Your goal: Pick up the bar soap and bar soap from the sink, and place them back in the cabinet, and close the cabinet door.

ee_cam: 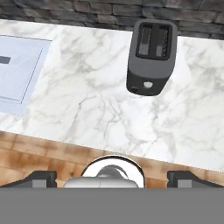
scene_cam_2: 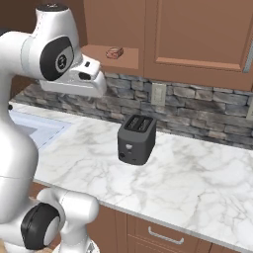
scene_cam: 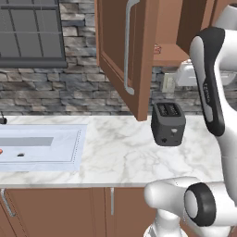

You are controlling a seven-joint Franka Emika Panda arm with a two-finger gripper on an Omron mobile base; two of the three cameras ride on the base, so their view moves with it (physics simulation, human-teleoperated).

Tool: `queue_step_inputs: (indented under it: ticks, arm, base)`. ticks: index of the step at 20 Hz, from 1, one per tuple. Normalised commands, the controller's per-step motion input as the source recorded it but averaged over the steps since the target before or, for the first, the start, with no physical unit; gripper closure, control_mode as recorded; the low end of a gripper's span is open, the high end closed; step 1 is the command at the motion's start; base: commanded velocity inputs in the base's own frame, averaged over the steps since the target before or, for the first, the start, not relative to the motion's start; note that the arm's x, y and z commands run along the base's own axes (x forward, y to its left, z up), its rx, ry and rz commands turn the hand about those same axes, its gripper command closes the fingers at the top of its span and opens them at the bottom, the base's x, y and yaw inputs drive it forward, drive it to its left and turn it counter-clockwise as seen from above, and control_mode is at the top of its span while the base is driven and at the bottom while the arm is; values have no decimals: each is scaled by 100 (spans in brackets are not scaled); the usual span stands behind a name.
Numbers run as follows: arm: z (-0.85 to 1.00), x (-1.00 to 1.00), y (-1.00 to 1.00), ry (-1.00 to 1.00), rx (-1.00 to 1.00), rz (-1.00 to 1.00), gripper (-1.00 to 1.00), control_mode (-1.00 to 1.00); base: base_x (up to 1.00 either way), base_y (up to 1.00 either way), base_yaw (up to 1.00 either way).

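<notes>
The tan-brown bar soap (scene_cam_2: 114, 53) lies on the shelf of the open cabinet (scene_cam_2: 123, 63); it also shows as a small block (scene_cam: 157, 48) behind the door's edge. The cabinet door (scene_cam: 118, 51) stands swung out over the counter, its long silver handle (scene_cam: 128, 46) facing me. The sink (scene_cam: 46, 148) is at the left, and an orange sliver of bar soap (scene_cam: 1, 151) peeks in at the picture's edge inside its basin. My gripper (ee_cam: 113, 178) hangs high over the counter, below the shelf, open and holding nothing, its fingertips (ee_cam: 41, 178) far apart.
A dark two-slot toaster (scene_cam: 168, 122) stands on the marble counter (scene_cam: 120, 157) right of the sink, below the open door. A wall outlet (scene_cam_2: 158, 94) sits in the stone backsplash. A closed upper cabinet (scene_cam_2: 197, 34) is to the right.
</notes>
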Motion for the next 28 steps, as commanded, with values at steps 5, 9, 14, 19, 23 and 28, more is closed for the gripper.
queue_step_inputs:
  ticks: [5,9,14,19,23,28]
  arm:
    - [-40,-31,-3,0,0,0,-100,-100]
    - [-38,-35,-1,0,0,0,-100,-100]
    - [-14,-18,0,0,0,0,-100,-100]
    - [0,0,4,0,0,1,-100,-100]
    - [0,0,9,0,0,1,-100,-100]
    - [0,0,7,0,0,2,-100,-100]
  base:
    - [0,0,0]
    - [0,0,0]
    - [0,0,0]
    - [0,0,0]
    - [0,0,0]
    - [0,0,0]
